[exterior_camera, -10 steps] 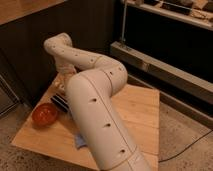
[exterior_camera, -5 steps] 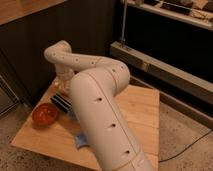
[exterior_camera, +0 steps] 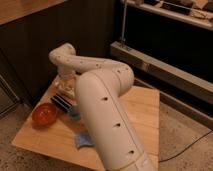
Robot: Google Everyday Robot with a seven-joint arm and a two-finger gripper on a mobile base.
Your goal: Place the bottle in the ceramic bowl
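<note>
Down at the business end, the gripper point(exterior_camera: 65, 88) hangs off the wrist above the far-left part of the desk point(exterior_camera: 145, 107), and whether it is open or closed, I cannot tell. Right there is a pale cream shape point(exterior_camera: 63, 80), and I cannot tell whether it is part of the gripper, something held, or something simply in front of it.

Just below that is 1 dark oblong thing point(exterior_camera: 63, 101), lying at a slant on the wood. To its left, near the desk's left edge, sits the ceramic bowl point(exterior_camera: 44, 114), glossy orange-red, upright.

There are 2 blue things here. A small blue cup point(exterior_camera: 74, 113) is tucked against the arm just right of the bowl, and a blue item point(exterior_camera: 83, 140) lies by the front edge, its shape too vague to name.

Moving outward, the white arm point(exterior_camera: 102, 100) bends back from the wrist to a big elbow over the middle of the desk, then sweeps down to the bottom of the view, filling the foreground. Behind, a metal ledge point(exterior_camera: 165, 70) runs along the dark wall, and 1 cable point(exterior_camera: 192, 146) trails over the speckled floor at right.
</note>
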